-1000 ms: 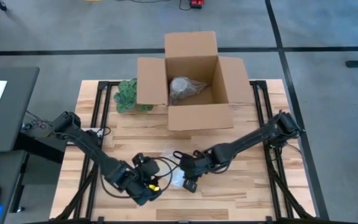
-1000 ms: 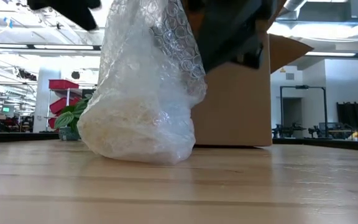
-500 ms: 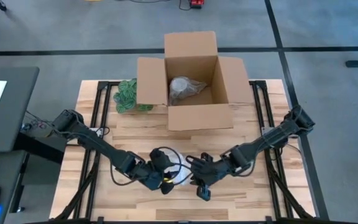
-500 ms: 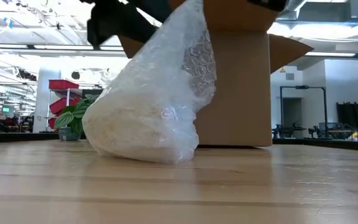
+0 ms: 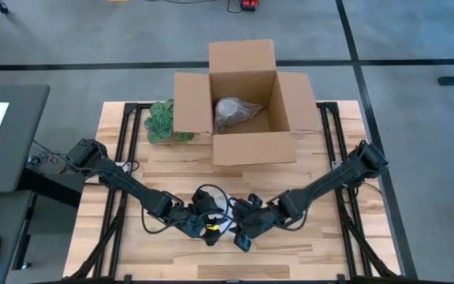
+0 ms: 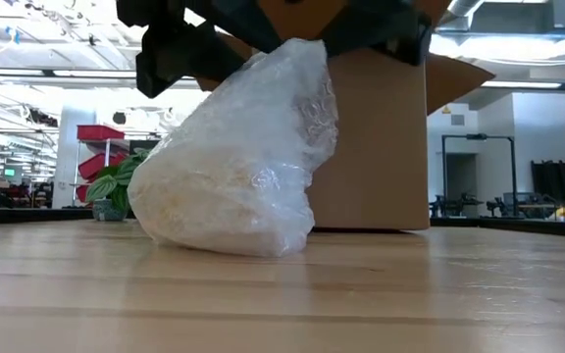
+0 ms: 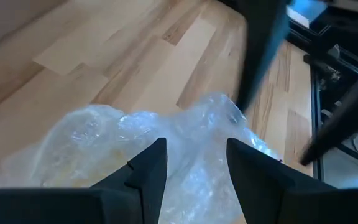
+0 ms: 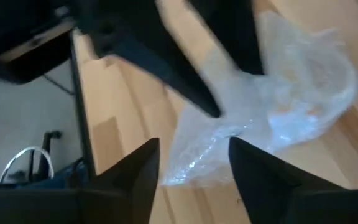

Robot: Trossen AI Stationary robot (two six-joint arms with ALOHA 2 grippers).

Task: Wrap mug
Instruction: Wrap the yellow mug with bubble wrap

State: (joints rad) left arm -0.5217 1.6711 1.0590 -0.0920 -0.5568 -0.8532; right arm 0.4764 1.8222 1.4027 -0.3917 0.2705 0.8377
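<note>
Here both tools, left (image 5: 208,229) and right (image 5: 241,235), gape over crinkly bubble-wrapped mug (image 6: 229,167).

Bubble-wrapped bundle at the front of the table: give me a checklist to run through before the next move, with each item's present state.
1. Bundle resting on the table: ok, its base sits flat on the wood.
2. Left gripper open over the wrap: ok, fingers apart with plastic between them.
3. Right gripper open near the wrap: ok, fingers apart, nothing clamped.
4. Wrap closed around the mug: cannot tell, the mug is hidden under the plastic and the top looks loose.
5. Box open and upright: ok, flaps spread, and one wrapped item already lies inside.
6. Room in the box for a second bundle: cannot tell.
</note>
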